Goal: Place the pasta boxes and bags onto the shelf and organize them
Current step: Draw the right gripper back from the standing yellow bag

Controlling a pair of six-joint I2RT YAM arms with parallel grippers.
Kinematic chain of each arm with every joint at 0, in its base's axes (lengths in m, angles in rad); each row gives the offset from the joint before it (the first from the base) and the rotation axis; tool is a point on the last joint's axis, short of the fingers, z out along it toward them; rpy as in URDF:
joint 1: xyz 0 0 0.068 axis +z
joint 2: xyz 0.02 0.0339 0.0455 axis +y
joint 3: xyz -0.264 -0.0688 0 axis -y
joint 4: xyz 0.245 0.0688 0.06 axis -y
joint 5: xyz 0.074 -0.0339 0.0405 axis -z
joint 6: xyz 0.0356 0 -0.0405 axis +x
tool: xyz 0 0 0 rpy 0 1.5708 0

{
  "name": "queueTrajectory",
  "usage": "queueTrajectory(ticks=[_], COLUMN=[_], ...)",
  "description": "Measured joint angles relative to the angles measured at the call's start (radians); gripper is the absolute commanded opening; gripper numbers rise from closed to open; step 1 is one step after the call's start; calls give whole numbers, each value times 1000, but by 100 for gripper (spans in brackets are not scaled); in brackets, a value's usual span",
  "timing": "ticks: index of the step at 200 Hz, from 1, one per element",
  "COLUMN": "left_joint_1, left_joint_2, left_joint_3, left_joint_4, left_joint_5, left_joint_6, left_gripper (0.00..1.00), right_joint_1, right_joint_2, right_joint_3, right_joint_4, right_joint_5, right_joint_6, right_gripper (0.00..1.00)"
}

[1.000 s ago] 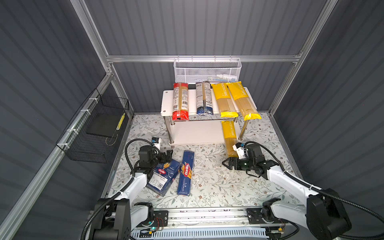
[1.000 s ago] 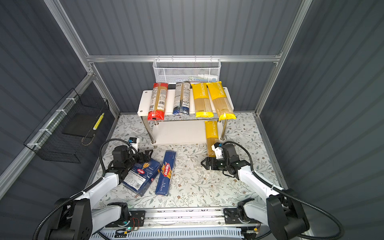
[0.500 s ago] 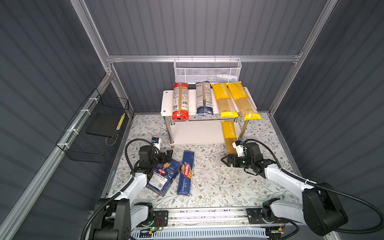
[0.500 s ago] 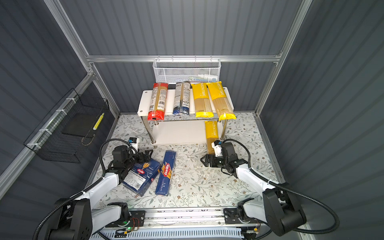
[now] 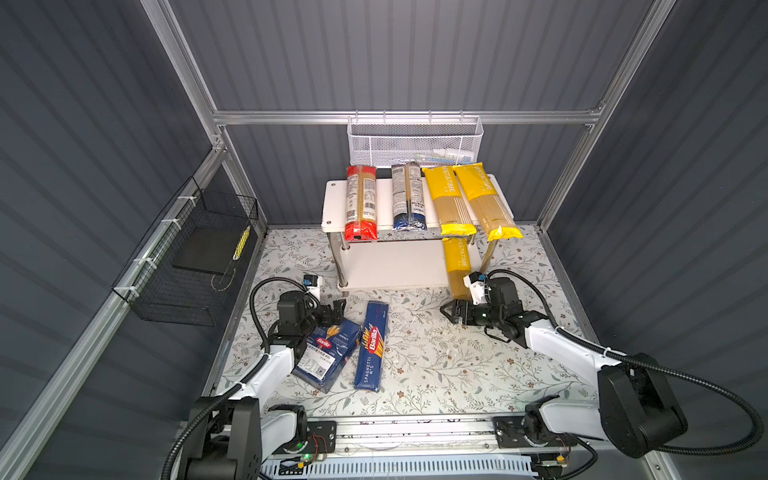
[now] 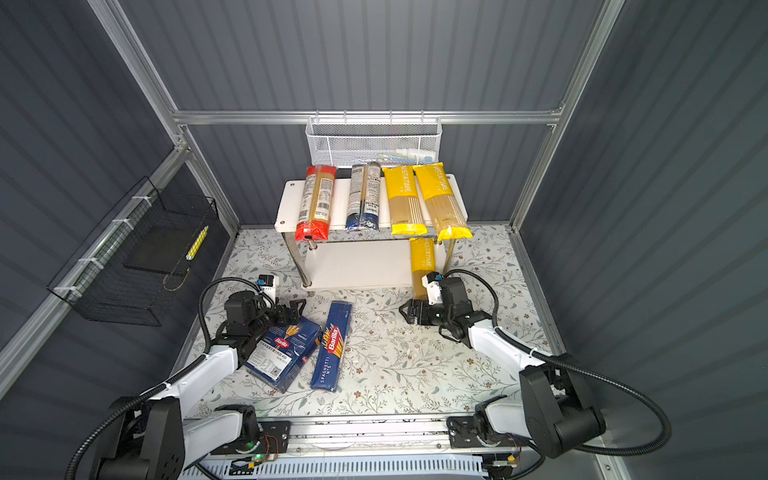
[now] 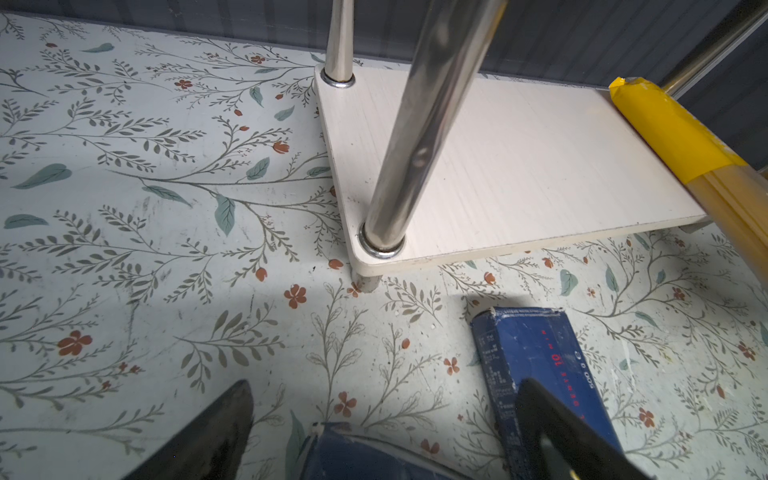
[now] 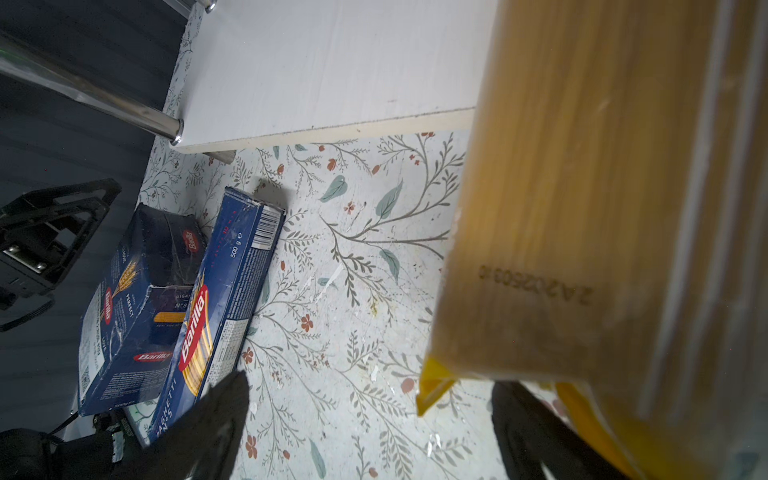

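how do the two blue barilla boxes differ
The wide box is broader and carries a white label sticker; the spaghetti box is long, narrow and shows none. The wide box lies skewed; the spaghetti box points almost straight at the shelf. Both are dark blue Barilla cardboard, not yet on the shelf.
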Motion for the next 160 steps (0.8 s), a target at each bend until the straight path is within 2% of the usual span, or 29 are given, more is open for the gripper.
queueTrajectory(ticks=[160], left_joint_1=[0], left_joint_2=[0], left_joint_3=[0], left_joint_4=[0], left_joint_5=[0], left_joint_6=[0], left_gripper=[99], right_joint_1=[-7], right_joint_2=[111], right_joint_3=[124], right_joint_4=[28], right_joint_5=[85], right_joint_6=[-6], right_gripper=[95])
